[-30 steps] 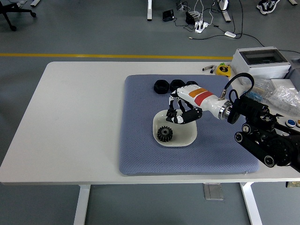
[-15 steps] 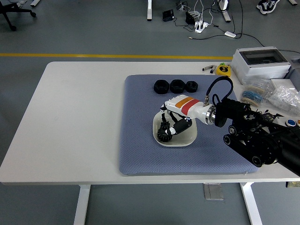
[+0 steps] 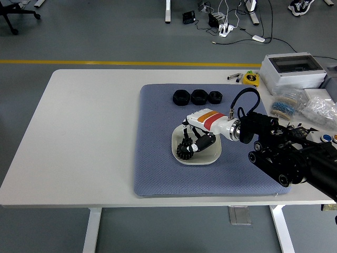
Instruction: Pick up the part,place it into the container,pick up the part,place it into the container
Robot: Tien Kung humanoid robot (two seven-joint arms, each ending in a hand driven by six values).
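A white bowl [image 3: 210,158] sits in the middle of the blue-grey mat [image 3: 158,168]. A black gear [image 3: 184,152] lies in the bowl's left half. My right hand [image 3: 194,143] reaches down into the bowl from the right, directly over and against the gear; black on black hides whether it holds anything. Its white forearm with a red and orange band [image 3: 213,120] slopes up to the right. Three black ring-shaped parts [image 3: 181,97], [image 3: 199,96], [image 3: 215,97] stand in a row at the mat's far edge. My left arm does not show.
A grey electrical box [image 3: 292,71] stands at the table's far right, with a yellow tape measure [image 3: 251,78] beside it and bagged parts [image 3: 310,108] in front. The white table [image 3: 89,132] stretches left of the mat.
My right hand came down from above the bowl into it, ending against the gear. The gear and the three ring parts stayed put.
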